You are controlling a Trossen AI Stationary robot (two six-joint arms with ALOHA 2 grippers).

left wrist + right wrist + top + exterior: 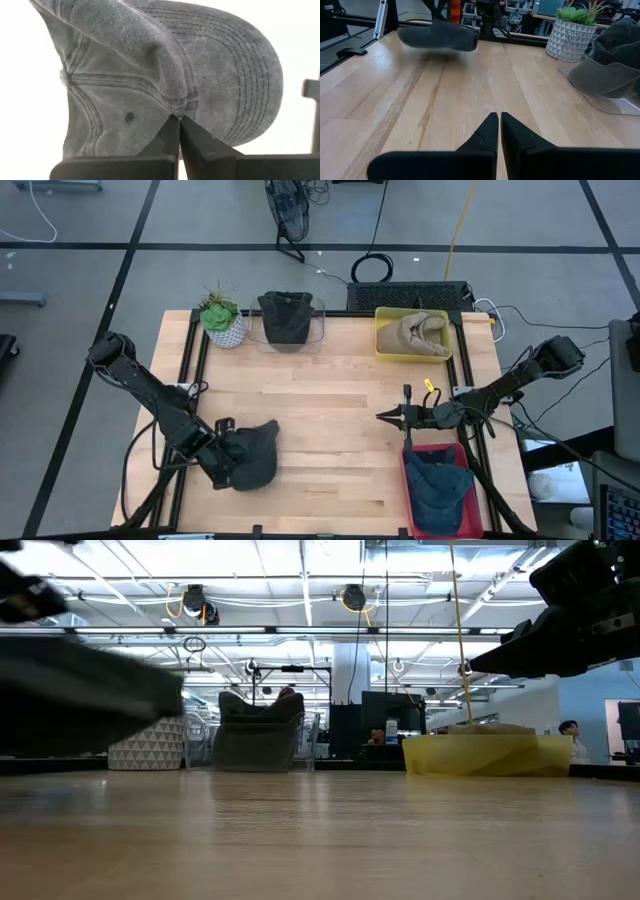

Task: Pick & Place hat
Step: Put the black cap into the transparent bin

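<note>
The left gripper (232, 450) is raised over the near left of the light wooden table (330, 390), its two dark fingers (170, 137) pinched together on the fabric of a dark grey washed-cotton baseball cap (255, 455). In the left wrist view the fingers meet at a fold where the crown joins the stitched brim, and the cap (165, 75) fills most of that picture. Seen from above, the cap lies over the table's near left part, just beside the gripper; the low view shows it only as a dark blur (90, 690) raised off the wood.

The right gripper (392, 417) waits over the right side of the table, pointing left, its fingers (492, 132) closed together with nothing between them. Just near of it stands a red rectangular bin (412, 455) holding a dark blue cap (440, 490).

Along the far edge, from left to right, are a small green plant in a white patterned pot (222, 320), a clear plastic bin (316, 325) with a dark grey cap (285, 318) in it, and a yellow rectangular bin (384, 335) with a tan cap (418, 335) inside.
</note>
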